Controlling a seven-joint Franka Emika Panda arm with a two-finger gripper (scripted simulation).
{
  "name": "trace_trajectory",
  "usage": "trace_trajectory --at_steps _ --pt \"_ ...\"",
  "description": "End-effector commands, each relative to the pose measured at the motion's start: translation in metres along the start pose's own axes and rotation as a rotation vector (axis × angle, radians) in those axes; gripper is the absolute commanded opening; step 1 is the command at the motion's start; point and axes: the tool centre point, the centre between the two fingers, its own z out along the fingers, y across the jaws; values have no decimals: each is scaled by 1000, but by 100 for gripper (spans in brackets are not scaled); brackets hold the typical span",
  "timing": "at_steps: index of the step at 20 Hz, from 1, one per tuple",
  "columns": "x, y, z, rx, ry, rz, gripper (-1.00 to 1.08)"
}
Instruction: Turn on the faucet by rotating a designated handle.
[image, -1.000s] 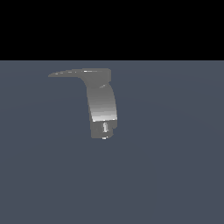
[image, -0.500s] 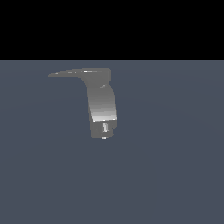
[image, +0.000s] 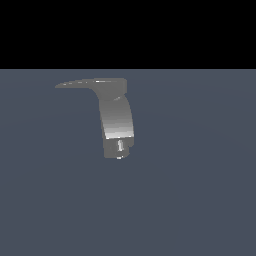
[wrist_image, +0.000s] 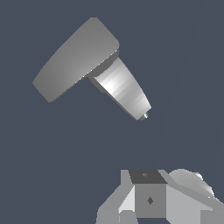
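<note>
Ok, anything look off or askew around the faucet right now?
Nothing stands out. The faucet looks intact, the handle lies flat on top, and the claw hangs apart from both, touching nothing.

My claw (wrist_image: 151, 205) hangs well apart from the faucet (wrist_image: 122, 89), whose flat handle (wrist_image: 74, 59) faces me.

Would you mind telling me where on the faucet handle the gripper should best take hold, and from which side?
I'd grip the handle near its thin tapered tip, coming down from above. It is a flat lever lying level atop the faucet, pointing toward the exterior view's left; the far end probably gives most leverage. The gripper shows only partly.
</note>
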Motion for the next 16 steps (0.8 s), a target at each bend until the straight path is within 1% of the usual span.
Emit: trace_trajectory --at_steps 1,16 --pt "2 -14 9 1 -1 51 -100" --pt "30 -88 60 2 -8 338 -100"
